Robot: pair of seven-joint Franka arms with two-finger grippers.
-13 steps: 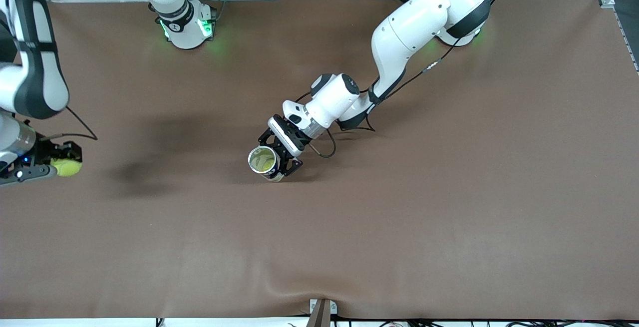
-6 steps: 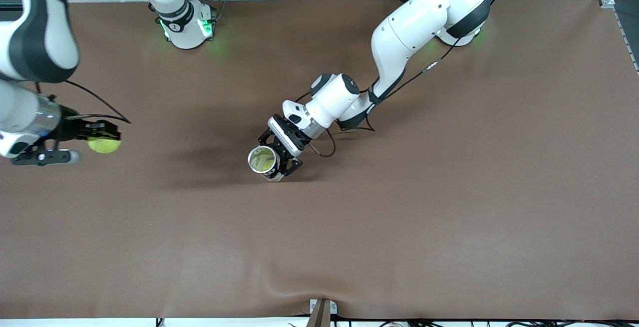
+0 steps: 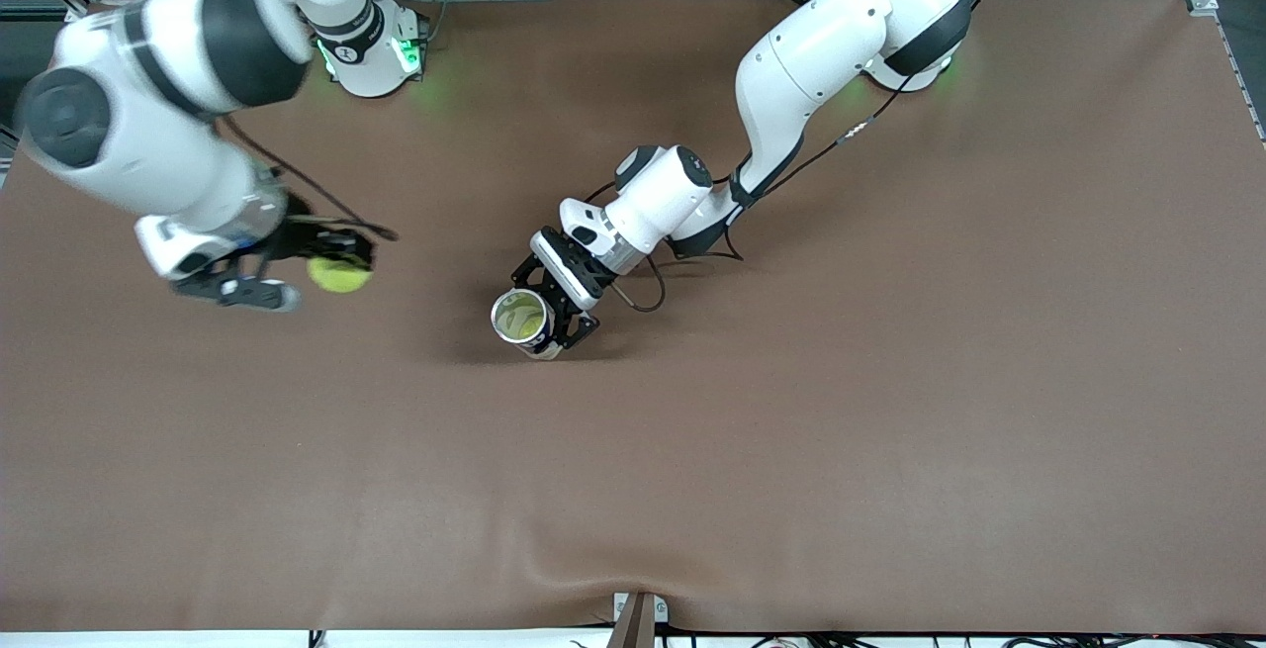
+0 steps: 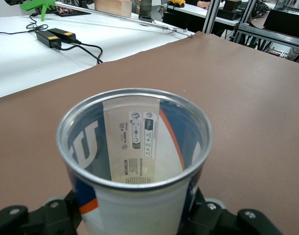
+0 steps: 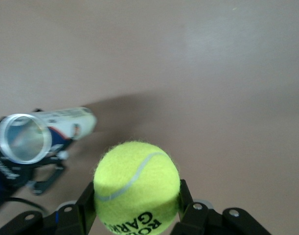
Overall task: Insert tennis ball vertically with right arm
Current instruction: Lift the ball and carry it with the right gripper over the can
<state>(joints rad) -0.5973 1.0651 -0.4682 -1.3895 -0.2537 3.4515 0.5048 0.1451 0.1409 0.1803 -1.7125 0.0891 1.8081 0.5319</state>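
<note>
R gripper (image 3: 331, 267) w/ tennis ball (image 3: 339, 275) now much closer to can (image 3: 522, 320).

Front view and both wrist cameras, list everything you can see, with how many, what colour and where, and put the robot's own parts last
tennis balls: two, yellow-green, one in the can, one held in the air over the table toward the right arm's end.
tube can: one, clear with blue, white and orange label, upright near the table's middle, open mouth up, a ball visible inside.
table: one, brown covering.
cables and adapters: a few, black, on a white bench next to the table.
right gripper: one, black, shut on the tennis ball.
left gripper: one, black, shut on the tube can, holding it on the table.
</note>
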